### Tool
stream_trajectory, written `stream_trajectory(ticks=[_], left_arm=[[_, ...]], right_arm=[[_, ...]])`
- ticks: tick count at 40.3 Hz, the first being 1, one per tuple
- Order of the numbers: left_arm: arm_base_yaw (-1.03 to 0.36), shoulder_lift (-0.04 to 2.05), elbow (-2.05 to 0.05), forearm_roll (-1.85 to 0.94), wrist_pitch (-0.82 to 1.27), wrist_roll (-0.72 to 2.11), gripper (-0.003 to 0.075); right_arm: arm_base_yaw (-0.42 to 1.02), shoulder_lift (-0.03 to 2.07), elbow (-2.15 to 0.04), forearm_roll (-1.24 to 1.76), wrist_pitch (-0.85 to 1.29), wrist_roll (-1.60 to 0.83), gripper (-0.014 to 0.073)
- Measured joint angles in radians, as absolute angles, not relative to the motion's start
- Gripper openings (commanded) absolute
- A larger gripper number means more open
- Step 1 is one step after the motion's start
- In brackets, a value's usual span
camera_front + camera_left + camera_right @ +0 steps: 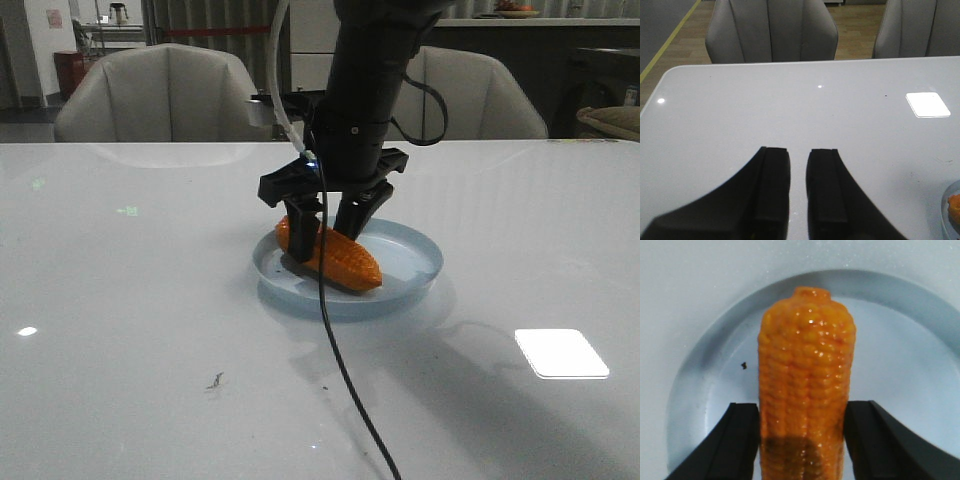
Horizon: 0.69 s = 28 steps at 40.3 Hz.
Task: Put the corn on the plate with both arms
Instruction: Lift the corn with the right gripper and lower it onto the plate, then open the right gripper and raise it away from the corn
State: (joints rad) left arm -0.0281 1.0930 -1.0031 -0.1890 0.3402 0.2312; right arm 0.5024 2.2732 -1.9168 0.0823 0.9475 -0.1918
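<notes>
The orange corn (335, 255) lies tilted on the pale blue plate (420, 262) at the middle of the table. My right gripper (325, 235) comes down from above, its two fingers on either side of the cob and touching it. In the right wrist view the corn (807, 365) fills the gap of the right gripper (802, 404), over the plate (900, 350). My left gripper (798, 150) is empty with only a narrow gap, high over bare table. The plate's rim (946, 197) and a bit of corn (955, 207) show at that view's edge. The left arm is out of the front view.
Two pale chairs (165, 95) (470, 95) stand behind the table's far edge. A dark cable (340, 370) hangs from the right arm across the table's front. A small dark speck (214, 380) lies front left. A bright light patch (560, 352) reflects front right.
</notes>
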Motion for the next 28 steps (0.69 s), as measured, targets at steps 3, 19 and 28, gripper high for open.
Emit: stream_trajectory(ticks=[3, 19, 28], left_arm=[[-0.028, 1.093, -1.003, -0.189, 0.342, 0.231, 0.0209], [-0.028, 1.093, -1.003, -0.189, 0.344, 0.231, 0.0209], [-0.028, 1.093, -1.003, -0.189, 0.347, 0.231, 0.0209]], right_arm=[[0.502, 2.278, -1.917, 0.08, 0.945, -0.192, 0.0518], [0.502, 2.284, -1.958, 0.074, 0.966, -0.194, 0.0525], [0.497, 2.23, -2.052, 0.037, 1.014, -0.192, 0.0525]])
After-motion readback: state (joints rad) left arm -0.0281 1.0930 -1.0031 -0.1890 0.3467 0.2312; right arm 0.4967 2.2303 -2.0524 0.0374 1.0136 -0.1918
